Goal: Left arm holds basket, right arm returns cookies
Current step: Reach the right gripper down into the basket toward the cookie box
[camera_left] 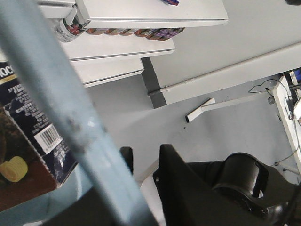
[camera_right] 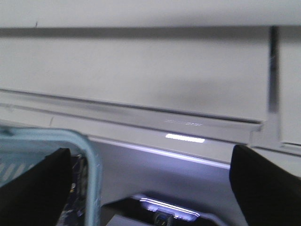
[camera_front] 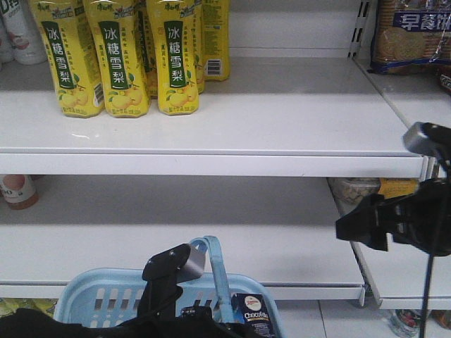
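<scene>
The light blue basket [camera_front: 106, 299] sits at the bottom centre, below the lower shelf. Its hoop handle [camera_front: 215, 271] stands upright. My left gripper [camera_front: 169, 264], black with a silver block, is shut on that handle. In the left wrist view the handle [camera_left: 70, 117] crosses diagonally in front of the left gripper [camera_left: 146, 157]. The cookies [camera_front: 252, 313], a dark navy box, stand inside the basket at its right end, seen too as the cookies [camera_left: 28, 141] beside the handle. My right gripper [camera_front: 361, 229] hovers open to the right of the basket, with nothing between its fingers [camera_right: 270, 188].
Yellow bottles [camera_front: 120, 56] fill the left of the upper shelf [camera_front: 211, 162]. A blue bag of crackers [camera_front: 409, 35] lies on the neighbouring shelf at top right. A small jar [camera_front: 17, 191] and a packet [camera_front: 366, 189] sit on the lower shelf [camera_front: 211, 246].
</scene>
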Robot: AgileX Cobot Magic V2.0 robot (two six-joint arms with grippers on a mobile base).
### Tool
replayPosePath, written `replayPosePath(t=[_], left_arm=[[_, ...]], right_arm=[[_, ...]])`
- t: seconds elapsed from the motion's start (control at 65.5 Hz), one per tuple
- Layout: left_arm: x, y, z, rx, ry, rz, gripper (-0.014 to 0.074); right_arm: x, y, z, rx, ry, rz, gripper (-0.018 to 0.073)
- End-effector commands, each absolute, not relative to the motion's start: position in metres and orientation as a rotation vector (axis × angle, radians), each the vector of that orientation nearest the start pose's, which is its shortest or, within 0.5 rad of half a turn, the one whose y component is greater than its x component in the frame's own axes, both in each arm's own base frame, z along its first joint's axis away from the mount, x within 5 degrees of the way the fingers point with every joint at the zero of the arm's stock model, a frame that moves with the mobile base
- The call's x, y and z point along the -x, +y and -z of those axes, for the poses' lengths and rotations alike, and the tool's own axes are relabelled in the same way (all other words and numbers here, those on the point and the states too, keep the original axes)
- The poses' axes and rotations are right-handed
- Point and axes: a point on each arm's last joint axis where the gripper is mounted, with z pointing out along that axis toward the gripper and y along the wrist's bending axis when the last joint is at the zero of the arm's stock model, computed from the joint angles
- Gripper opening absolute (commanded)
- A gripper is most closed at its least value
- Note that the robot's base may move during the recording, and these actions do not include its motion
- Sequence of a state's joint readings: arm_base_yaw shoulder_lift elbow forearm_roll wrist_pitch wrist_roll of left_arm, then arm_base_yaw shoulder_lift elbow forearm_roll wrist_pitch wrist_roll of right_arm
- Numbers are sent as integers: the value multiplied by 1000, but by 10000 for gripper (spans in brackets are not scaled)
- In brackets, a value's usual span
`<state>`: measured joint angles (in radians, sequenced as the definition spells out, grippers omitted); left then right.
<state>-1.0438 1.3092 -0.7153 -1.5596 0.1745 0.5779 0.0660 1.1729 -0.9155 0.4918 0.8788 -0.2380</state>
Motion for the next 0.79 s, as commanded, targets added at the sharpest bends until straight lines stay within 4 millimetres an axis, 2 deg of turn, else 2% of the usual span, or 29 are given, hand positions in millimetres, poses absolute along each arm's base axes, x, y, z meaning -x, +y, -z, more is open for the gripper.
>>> replayPosePath(t=[0.0,0.122,0.183,0.321,0.412,0.55,0.779], left_arm=[[-123,-243,-279,-203,2324,1359,-6],[-123,-243,-279,-203,2324,1359,-6],[-123,-243,-279,-203,2324,1359,-6],[-123,-243,-279,-203,2324,1359,-6],[-123,-243,-279,-203,2324,1359,-6],[-123,-243,-279,-203,2324,1359,-6],[-123,-243,-279,-203,2324,1359,-6]], right_arm=[[-236,62,-307,166,2549,-749,607],[-249,76,-288,213,2603,-926,604],[-250,89,-280,265,2631,-965,602],[-244,126,-265,444,2684,-931,599],[-242,140,-260,491,2685,-859,596],[-246,142,-257,424,2696,-824,592],[-241,153,-252,465,2717,-852,592]])
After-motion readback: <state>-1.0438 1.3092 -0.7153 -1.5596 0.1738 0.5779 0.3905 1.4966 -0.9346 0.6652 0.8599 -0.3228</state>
